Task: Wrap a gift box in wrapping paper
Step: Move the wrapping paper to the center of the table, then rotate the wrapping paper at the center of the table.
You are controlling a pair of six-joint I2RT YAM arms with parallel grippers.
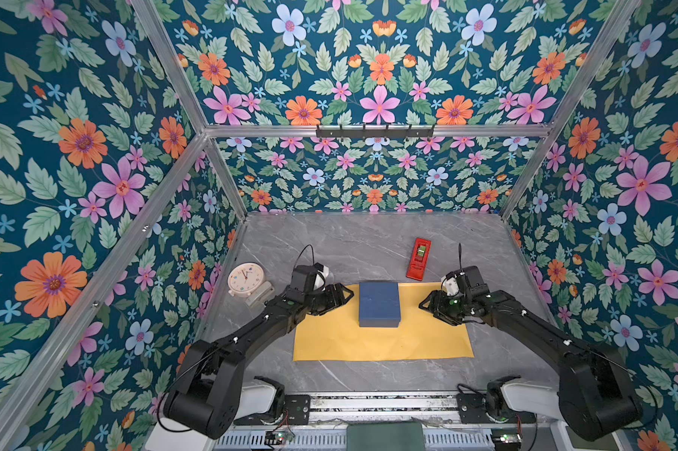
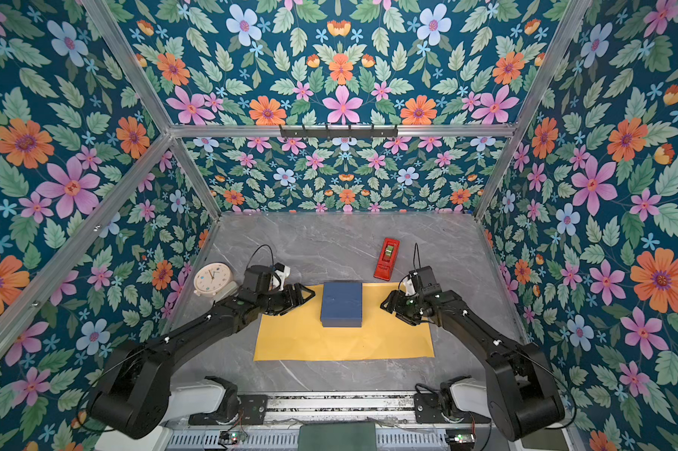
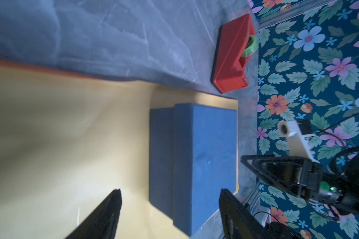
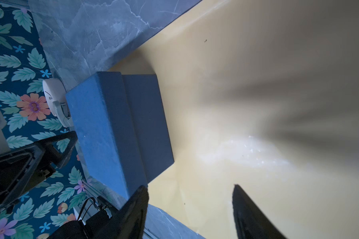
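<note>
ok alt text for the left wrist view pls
A dark blue gift box sits on yellow wrapping paper, just ahead of the open left gripper. A red tape dispenser lies on the grey table beyond the paper.

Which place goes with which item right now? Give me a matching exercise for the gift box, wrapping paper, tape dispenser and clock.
Things:
1. gift box
2. wrapping paper
3. tape dispenser
4. clock

Places:
A. on the bare table, just past the paper's far edge
B. spread flat, yellow side up
C. off the paper, at the table's left edge
D. on the paper, at its far edge

Pairs: 1-D; 2-B; 3-A; 4-C
</note>
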